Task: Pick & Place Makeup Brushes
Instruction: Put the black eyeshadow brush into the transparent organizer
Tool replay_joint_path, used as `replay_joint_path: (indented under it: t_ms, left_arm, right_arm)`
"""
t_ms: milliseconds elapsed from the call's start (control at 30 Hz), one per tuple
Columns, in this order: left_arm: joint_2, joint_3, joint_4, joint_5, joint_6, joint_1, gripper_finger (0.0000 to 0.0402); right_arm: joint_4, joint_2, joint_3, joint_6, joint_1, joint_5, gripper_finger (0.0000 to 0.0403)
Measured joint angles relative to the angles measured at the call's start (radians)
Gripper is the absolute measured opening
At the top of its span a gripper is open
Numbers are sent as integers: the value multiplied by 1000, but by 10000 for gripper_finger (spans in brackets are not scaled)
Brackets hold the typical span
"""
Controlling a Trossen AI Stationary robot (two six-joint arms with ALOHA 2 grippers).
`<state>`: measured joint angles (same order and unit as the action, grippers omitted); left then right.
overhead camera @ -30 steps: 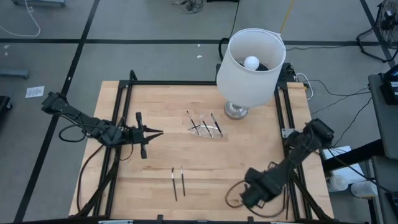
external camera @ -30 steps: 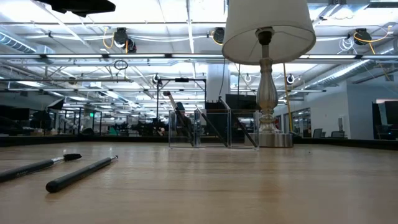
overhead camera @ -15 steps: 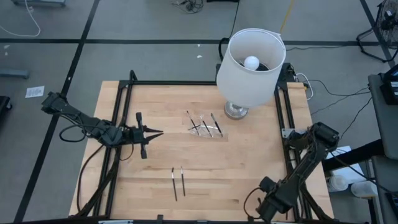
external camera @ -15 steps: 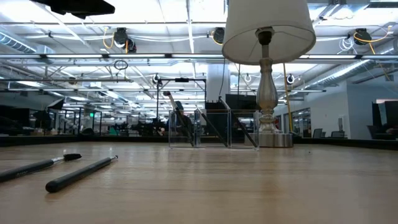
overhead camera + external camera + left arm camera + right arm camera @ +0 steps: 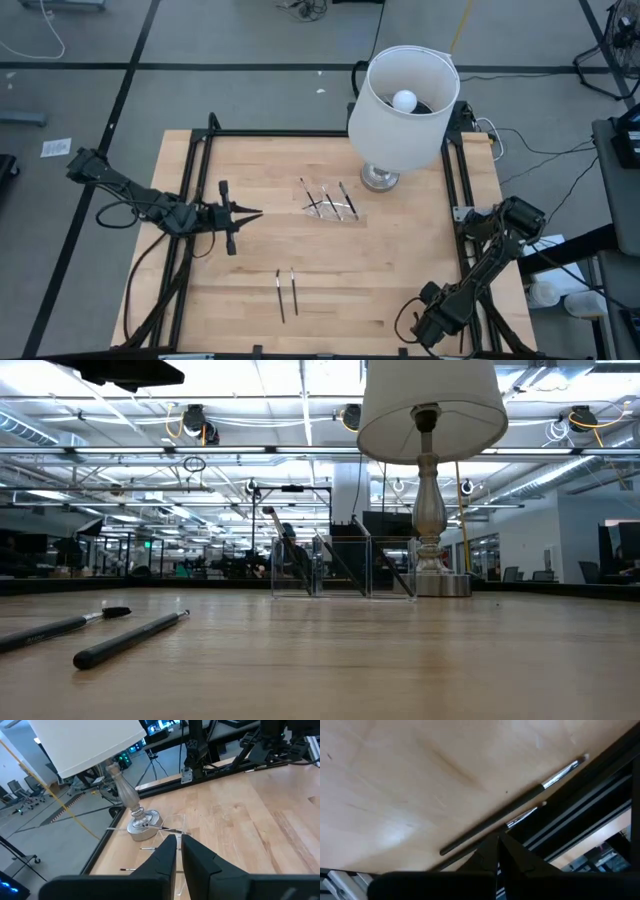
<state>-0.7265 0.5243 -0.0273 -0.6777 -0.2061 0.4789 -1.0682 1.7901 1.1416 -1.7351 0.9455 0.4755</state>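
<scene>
Two thin dark makeup brushes [image 5: 287,292] lie flat side by side on the wooden table; the low view shows them at its left [image 5: 128,639]. Several more brushes lean inside a clear organizer [image 5: 333,204] [image 5: 340,568] next to the lamp. My left gripper [image 5: 256,212] [image 5: 179,839] hovers shut at the table's left, pointing at the organizer. My right gripper [image 5: 422,328] [image 5: 499,840] is shut, low at the near right corner. Its wrist view shows two further brushes [image 5: 520,802] lying along a black frame rail [image 5: 580,810]. My right gripper's shut fingertips [image 5: 490,851] stand over the handle of the brush nearest the rail [image 5: 522,819]. The fingers hide that spot, so I cannot tell whether they touch it. The brush lies flat on the table.
A lamp with a white shade [image 5: 403,95] and a silver base [image 5: 380,178] stands at the far right of the table [image 5: 400,250]. Black frame rails [image 5: 195,200] run along the left and right sides. Cables trail by the right arm.
My right arm has pulled back from the table's near middle toward the near right corner and now sits a little farther right than a second ago. The brushes and the organizer have stayed where they were.
</scene>
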Motion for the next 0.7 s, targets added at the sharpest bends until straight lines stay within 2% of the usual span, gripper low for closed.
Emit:
replay_joint_path:
  t_ms: [267,700]
  left_arm:
    - [0,0,1,0,22,0,37]
    - [0,0,2,0,32,0,37]
  right_arm:
    - [2,-1,-40,-38,0,24,0]
    - [7,-1,-64,-89,27,3,0]
